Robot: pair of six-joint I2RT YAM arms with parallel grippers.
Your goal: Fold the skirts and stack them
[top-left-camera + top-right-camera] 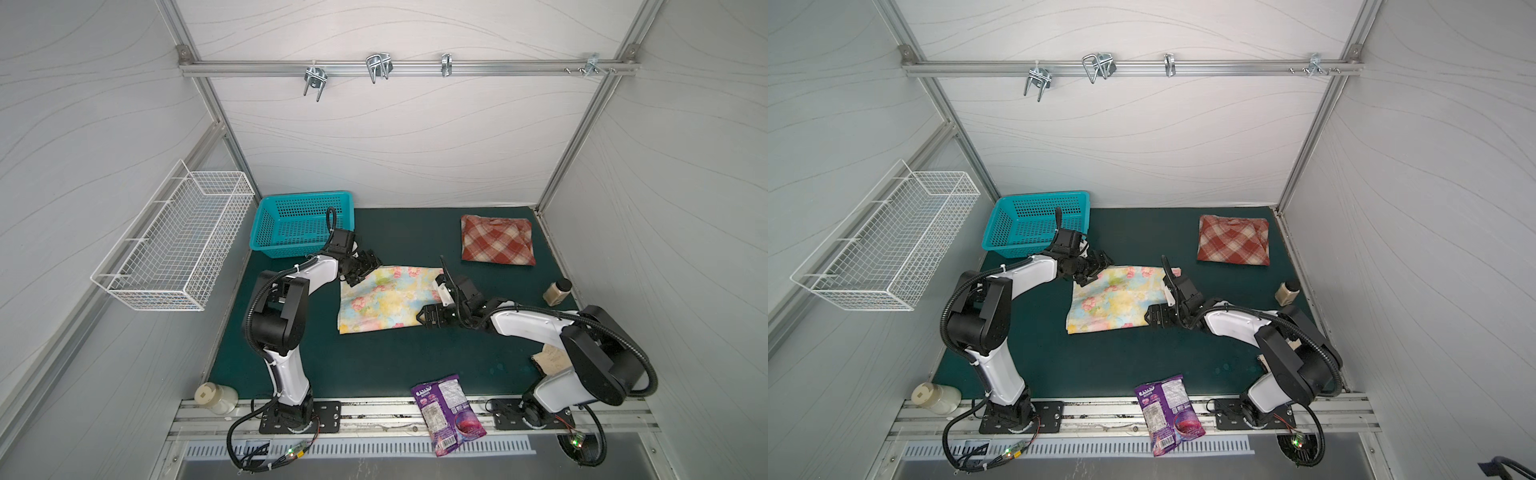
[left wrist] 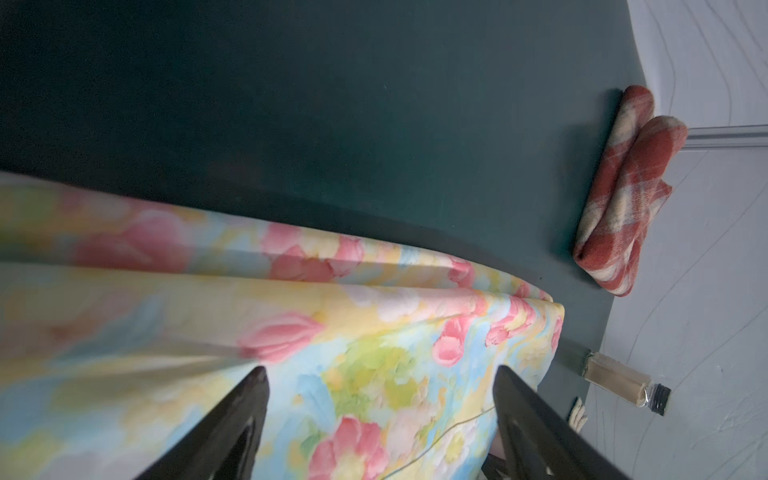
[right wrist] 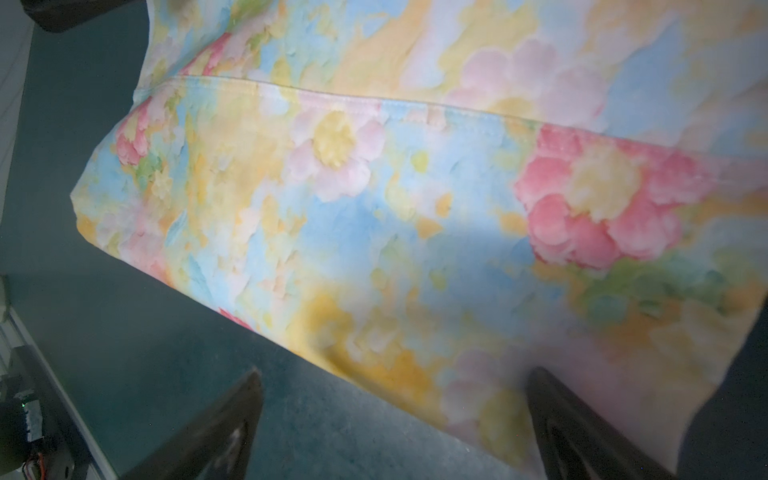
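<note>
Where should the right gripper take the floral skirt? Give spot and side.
Near right corner of the floral skirt, coming from the right, likely: it lies flat on the mat, that edge free, and the open right gripper sits beside it.

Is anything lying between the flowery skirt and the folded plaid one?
No object: only bare green mat separates the floral skirt from the plaid skirt. The small jar stands off to the side.
</note>
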